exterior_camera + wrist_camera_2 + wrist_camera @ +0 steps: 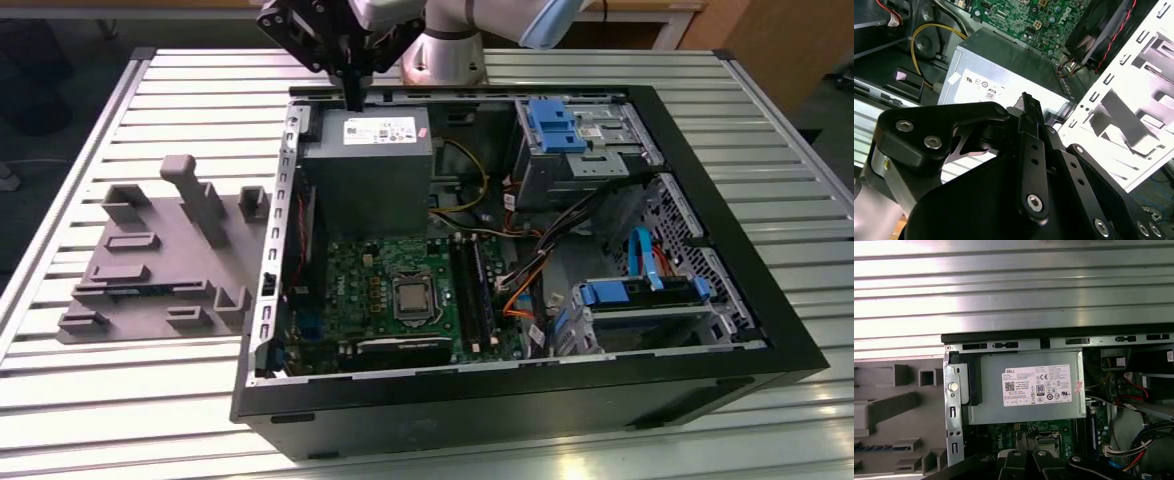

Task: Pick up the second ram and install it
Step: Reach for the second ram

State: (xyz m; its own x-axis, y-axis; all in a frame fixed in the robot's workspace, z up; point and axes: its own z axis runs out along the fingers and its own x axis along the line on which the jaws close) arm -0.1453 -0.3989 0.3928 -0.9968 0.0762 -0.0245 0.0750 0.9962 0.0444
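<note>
Above power supply (pixel 363 165) inside open computer case (pixel 534 410): claw (pixel 354 103) clenched, empty. Second ram (pixel 134 291) on edge in grey holder (pixel 160 250) on desk (pixel 174 90), exterior view's left of case, well apart from claw.

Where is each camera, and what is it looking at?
Exterior view: off the arm, looking down into the open computer case; arm and gripper show.
First wrist view: on the wrist, facing the power supply; gripper shows.
Second wrist view: on the wrist, close behind the gripper, facing the power supply.
All three share the power supply.
</note>
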